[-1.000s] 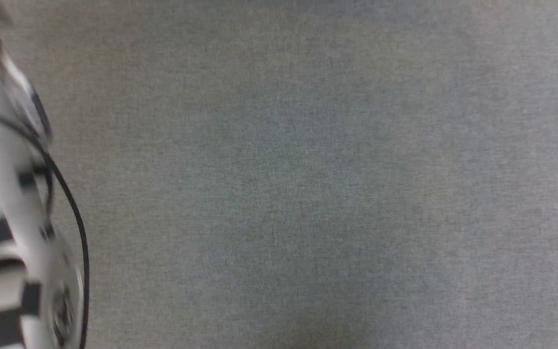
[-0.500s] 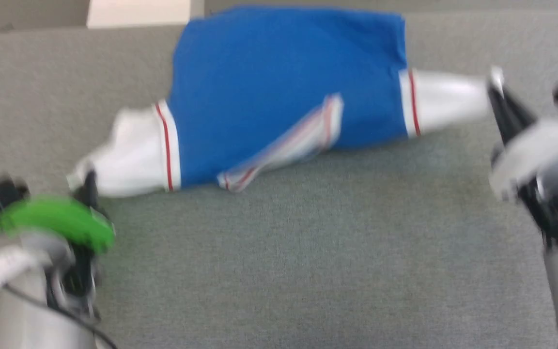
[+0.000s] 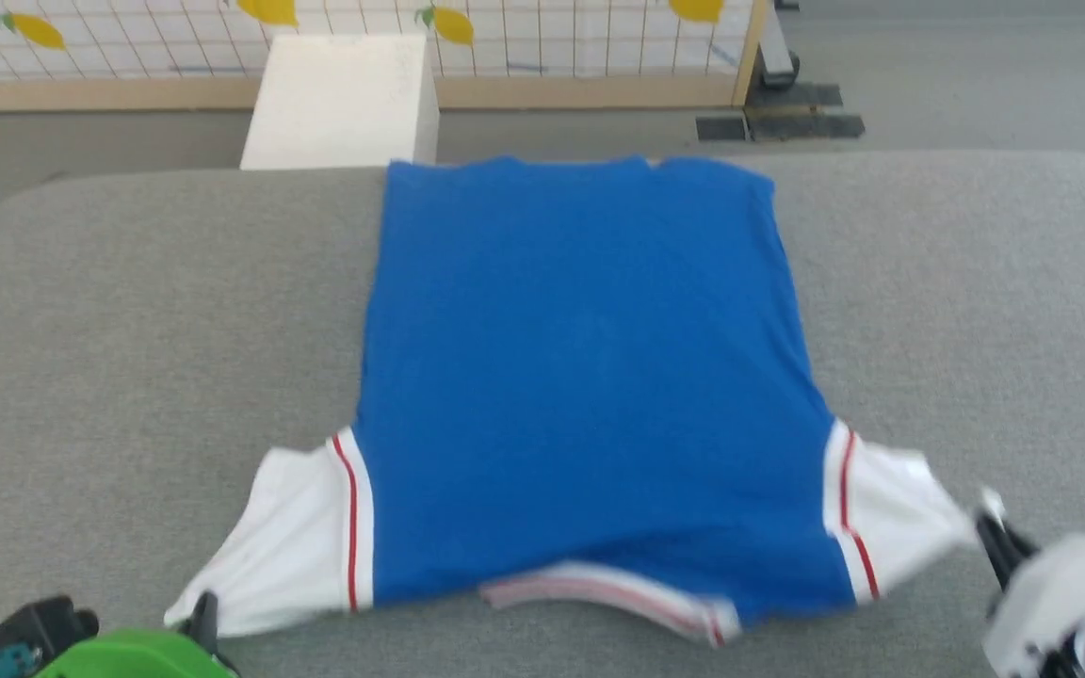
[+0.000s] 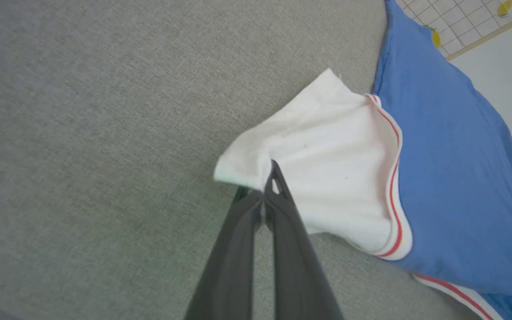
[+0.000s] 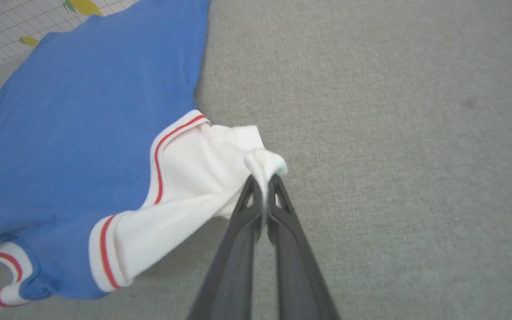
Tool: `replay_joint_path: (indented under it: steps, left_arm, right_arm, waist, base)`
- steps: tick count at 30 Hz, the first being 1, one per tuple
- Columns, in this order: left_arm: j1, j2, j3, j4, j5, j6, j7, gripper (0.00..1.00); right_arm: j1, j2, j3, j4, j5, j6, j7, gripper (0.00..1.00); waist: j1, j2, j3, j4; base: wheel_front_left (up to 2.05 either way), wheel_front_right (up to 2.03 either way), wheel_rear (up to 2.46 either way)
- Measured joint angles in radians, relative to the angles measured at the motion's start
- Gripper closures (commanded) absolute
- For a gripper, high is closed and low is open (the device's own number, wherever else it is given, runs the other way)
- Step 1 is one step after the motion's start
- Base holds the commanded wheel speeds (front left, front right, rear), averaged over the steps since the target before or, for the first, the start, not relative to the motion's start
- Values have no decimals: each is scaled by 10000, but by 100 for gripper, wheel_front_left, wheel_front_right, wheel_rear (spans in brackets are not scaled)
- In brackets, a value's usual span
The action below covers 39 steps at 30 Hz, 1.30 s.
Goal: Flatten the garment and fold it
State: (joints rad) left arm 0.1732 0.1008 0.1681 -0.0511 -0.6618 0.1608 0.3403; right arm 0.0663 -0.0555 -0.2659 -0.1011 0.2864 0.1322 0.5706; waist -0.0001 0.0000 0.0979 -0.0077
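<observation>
Spread garment lying on worktop
The left end effector is pinching left sleeve; right end effector is pinching right sleeve.

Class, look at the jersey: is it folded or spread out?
Spread out. The jersey lies flat on the grey surface, unfolded; the left gripper and right gripper each pinch a white sleeve tip.

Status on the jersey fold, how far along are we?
So far: the garment lies spread nearly flat on the grey surface, its blue body smooth. In hand: left jaws shut on the left white sleeve, right jaws shut on the right white sleeve, both stretched outward. Left: the near collar edge looks rumpled, and no fold is made yet.
</observation>
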Motion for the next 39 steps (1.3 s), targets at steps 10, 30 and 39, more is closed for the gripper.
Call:
replay_joint_path:
  steps: [10, 30, 39]
  left_arm:
    - [1101, 29, -150, -351, 596, 690, 454, 100]
    - [929, -105, -569, -56, 353, 274, -90, 100]
    - [344, -111, -997, -301, 353, 69, -259, 100]
  right_arm:
    - [1398, 63, -658, 717, 529, 2, 884, 100]
    - [866, 50, -407, 1055, 155, 0, -1889, 0]
    - [-1666, -146, -244, 679, -853, 0, -4755, 0]
  waist:
    - [0, 0, -107, 202]
    - [0, 1, -16, 312]
    - [0, 0, 412, 638]
  base:
    - [0, 0, 0]
    - [0, 0, 0]
    - [0, 0, 0]
